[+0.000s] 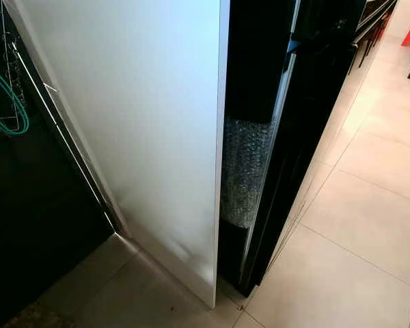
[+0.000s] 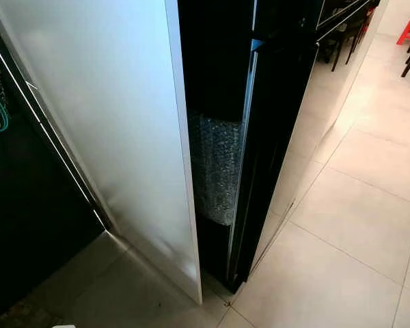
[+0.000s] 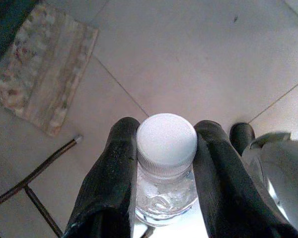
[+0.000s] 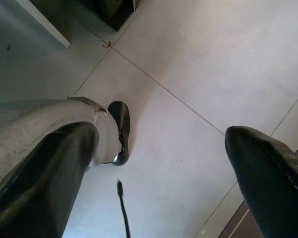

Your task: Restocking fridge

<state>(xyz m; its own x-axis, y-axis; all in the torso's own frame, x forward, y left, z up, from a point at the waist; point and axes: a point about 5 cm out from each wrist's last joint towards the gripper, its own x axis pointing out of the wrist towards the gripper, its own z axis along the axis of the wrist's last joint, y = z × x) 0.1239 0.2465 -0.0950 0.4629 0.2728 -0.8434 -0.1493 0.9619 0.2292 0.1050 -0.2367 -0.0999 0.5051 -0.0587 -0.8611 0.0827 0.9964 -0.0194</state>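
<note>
Left wrist view: ribbed white-capped clear bottle (image 3: pixel 166 163) between left pincer (image 3: pixel 164 168) fingers.

Both grippers carry long, rounded, matte black fingers, the left gripper (image 3: pixel 166 178) and the right gripper (image 4: pixel 164 183) alike; a silver-grey leg (image 4: pixel 35 129) ends in a glossy black foot (image 4: pixel 119 131); a thin black cable (image 4: pixel 123 208) dangles nearby.

The bottle (image 3: pixel 166 168) — below its neck — ends short of the picture's edge.
</note>
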